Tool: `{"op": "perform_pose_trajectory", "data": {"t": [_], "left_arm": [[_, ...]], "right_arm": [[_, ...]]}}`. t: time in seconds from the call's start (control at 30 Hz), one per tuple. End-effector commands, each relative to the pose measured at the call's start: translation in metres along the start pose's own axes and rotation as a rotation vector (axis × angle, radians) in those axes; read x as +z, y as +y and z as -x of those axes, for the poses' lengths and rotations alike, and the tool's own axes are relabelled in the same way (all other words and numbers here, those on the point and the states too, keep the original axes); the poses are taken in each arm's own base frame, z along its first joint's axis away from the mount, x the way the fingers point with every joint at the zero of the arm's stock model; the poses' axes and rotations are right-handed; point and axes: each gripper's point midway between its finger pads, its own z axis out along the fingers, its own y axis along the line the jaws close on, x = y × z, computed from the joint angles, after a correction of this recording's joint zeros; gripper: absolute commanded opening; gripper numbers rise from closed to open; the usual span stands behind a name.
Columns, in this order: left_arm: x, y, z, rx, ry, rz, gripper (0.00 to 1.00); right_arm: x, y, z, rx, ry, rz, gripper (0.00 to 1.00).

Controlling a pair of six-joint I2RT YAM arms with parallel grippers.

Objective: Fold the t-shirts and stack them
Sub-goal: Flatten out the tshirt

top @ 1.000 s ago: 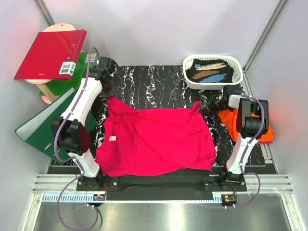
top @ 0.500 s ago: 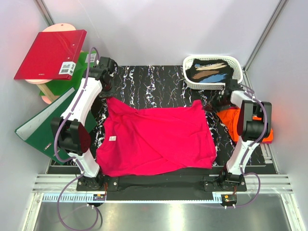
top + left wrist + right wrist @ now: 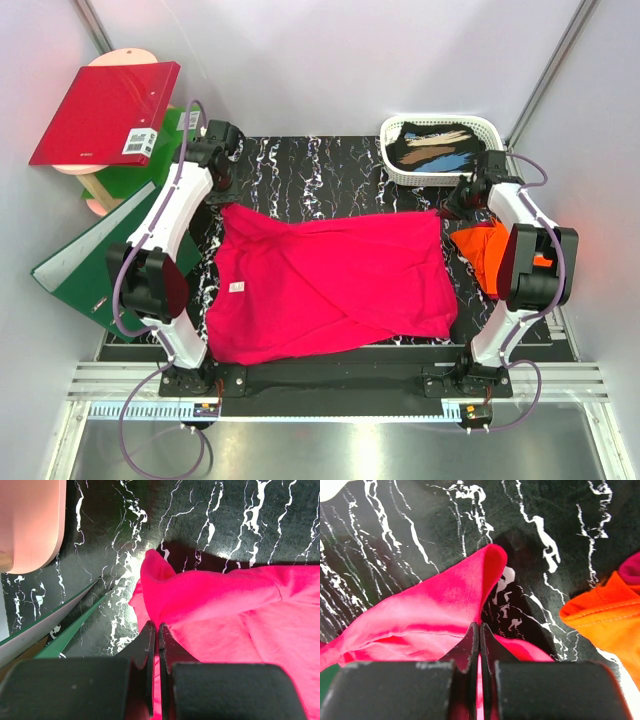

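The magenta-pink t-shirt (image 3: 330, 285) lies spread over the black marbled mat, its far edge pulled taut between both arms. My left gripper (image 3: 222, 193) is shut on the shirt's far-left corner (image 3: 160, 587); in the left wrist view the gripper (image 3: 154, 626) pinches a pink fold. At the far-right corner my right gripper (image 3: 450, 208) is shut on the pink cloth (image 3: 445, 610), and in the right wrist view the gripper (image 3: 479, 626) grips it thinly. The orange t-shirt (image 3: 488, 250) lies bunched at the right, under the right arm; its edge (image 3: 605, 620) shows beside the pink corner.
A white basket (image 3: 440, 150) holding dark striped cloth stands at the back right. At the left are a red ring binder (image 3: 105, 112), a green binder (image 3: 95, 265) and a pale wooden stand (image 3: 30, 525). White walls close in on both sides.
My right gripper closed on the pink shirt's far-right corner and drew it right and away, flattening the far edge. The left arm has stayed put.
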Motion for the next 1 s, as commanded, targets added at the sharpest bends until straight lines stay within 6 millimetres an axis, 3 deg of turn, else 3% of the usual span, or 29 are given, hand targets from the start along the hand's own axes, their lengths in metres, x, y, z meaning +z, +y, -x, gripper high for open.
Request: {"op": "perform_pose_trajectory", "data": {"t": [0.0,0.2,0.27,0.37,0.57,0.6,0.67,0.7,0.77,0.8,0.83,0.87,0.97], "left_arm": [[-0.02,0.009,0.02,-0.021,-0.103,0.007,0.0],[-0.034,0.017,0.031,-0.04,-0.153,0.033,0.0],[-0.055,0.022,0.045,-0.082,-0.224,0.038,0.0],[-0.093,0.035,0.064,-0.172,-0.344,0.048,0.0],[-0.186,0.063,0.09,-0.378,-0.636,-0.008,0.0],[-0.206,0.069,0.091,-0.399,-0.686,-0.024,0.0],[-0.241,0.081,0.097,-0.439,-0.779,-0.043,0.0],[-0.266,0.09,0.095,-0.456,-0.839,-0.058,0.0],[-0.292,0.099,0.093,-0.472,-0.915,-0.08,0.0],[-0.31,0.107,0.086,-0.477,-0.959,-0.09,0.0],[-0.318,0.111,0.082,-0.474,-0.977,-0.095,0.0],[-0.325,0.114,0.076,-0.472,-0.991,-0.1,0.0],[-0.351,0.123,0.049,-0.46,-1.038,-0.152,0.0]], "right_arm": [[-0.022,0.001,0.018,-0.05,-0.101,-0.033,0.01],[-0.036,0.006,0.03,-0.097,-0.156,-0.031,0.0],[-0.045,0.016,0.034,-0.101,-0.17,0.002,0.0],[-0.074,0.043,0.047,-0.124,-0.229,0.085,0.0],[-0.165,0.101,0.08,-0.151,-0.442,0.258,0.0],[-0.19,0.114,0.085,-0.163,-0.498,0.3,0.0],[-0.219,0.13,0.088,-0.192,-0.545,0.355,0.0],[-0.245,0.141,0.089,-0.209,-0.593,0.393,0.0],[-0.272,0.151,0.088,-0.223,-0.643,0.435,0.0],[-0.299,0.158,0.082,-0.237,-0.692,0.465,0.0],[-0.312,0.16,0.079,-0.245,-0.718,0.479,0.0],[-0.339,0.164,0.07,-0.268,-0.769,0.505,0.0],[-0.375,0.166,0.048,-0.296,-0.82,0.543,0.0]]}}
